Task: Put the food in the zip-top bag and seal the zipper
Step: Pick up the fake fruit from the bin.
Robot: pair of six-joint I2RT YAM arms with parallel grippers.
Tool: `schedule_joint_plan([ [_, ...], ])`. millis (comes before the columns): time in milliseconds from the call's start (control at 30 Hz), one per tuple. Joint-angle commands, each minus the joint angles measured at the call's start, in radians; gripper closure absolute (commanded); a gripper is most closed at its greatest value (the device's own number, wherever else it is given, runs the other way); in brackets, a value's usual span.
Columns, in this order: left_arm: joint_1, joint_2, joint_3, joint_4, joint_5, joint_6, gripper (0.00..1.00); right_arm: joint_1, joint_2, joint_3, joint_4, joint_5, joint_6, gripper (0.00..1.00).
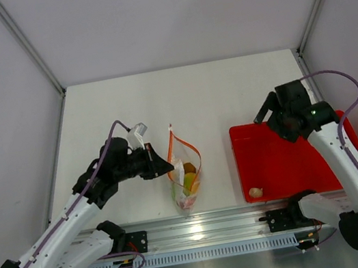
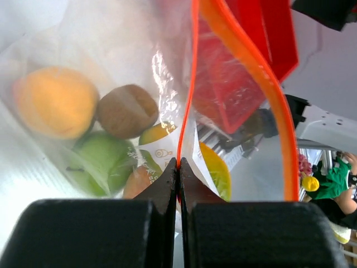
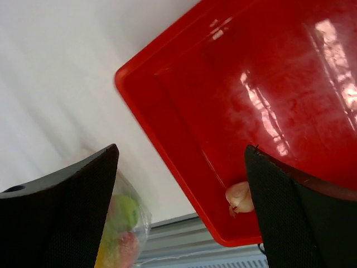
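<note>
Your left end effector (image 1: 164, 166) is closed tight on the zipper (image 2: 192, 89). In the left wrist view, its two black fingers meet with the thin red-orange strip pinched between their tips. That strip is one lip of the zip-top bag (image 1: 185, 171). The other lip bows away from it, so the mouth stands open in a loop.

The bag sits on the white tabletop (image 1: 126, 108) between your two arms. It is near the front edge and to the left of the red tray (image 1: 294, 155), apart from it.

Most of the food is inside the bag. Through the clear plastic you see:
- an orange (image 2: 56, 100)
- a brown kiwi-like ball (image 2: 127, 110) touching the orange
- a green apple (image 2: 103, 164) below them
- a yellow-green mango (image 2: 216, 170) on the far side of the pinched strip
- a pinkish peach (image 2: 134, 188) low down, just beside the fingers

One small beige piece (image 3: 239, 196) lies in the tray, in its near left corner against the wall.

Your right end effector (image 3: 181, 156) hangs over the tray's far left part with its fingers spread wide and nothing between them. The right wrist view looks down between them onto the tray floor. The beige piece shows just inside the right-hand finger, not touched by it.
</note>
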Motion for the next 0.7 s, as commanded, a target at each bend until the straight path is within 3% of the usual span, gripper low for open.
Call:
schedule_joint_plan([
  [0,-0.005,0.038,0.046,-0.082,-0.077,0.017,1.00,-0.145,0.064,0.036,-0.116,-0.131,0.046,0.07],
  [133,0.000,0.072,0.093,-0.158,-0.081,-0.021,0.99,-0.200,0.145,0.047,-0.243,-0.149,0.080,0.08],
  [300,0.003,0.112,0.133,-0.188,-0.040,-0.026,1.00,-0.179,0.227,-0.045,-0.259,-0.388,0.118,0.12],
  [467,0.005,0.140,0.115,-0.168,0.017,-0.070,0.99,-0.178,0.256,-0.062,-0.278,-0.419,0.099,0.12],
  [667,0.005,0.106,0.127,-0.179,-0.015,-0.086,0.99,-0.145,0.329,-0.164,-0.322,-0.467,0.088,0.13],
])
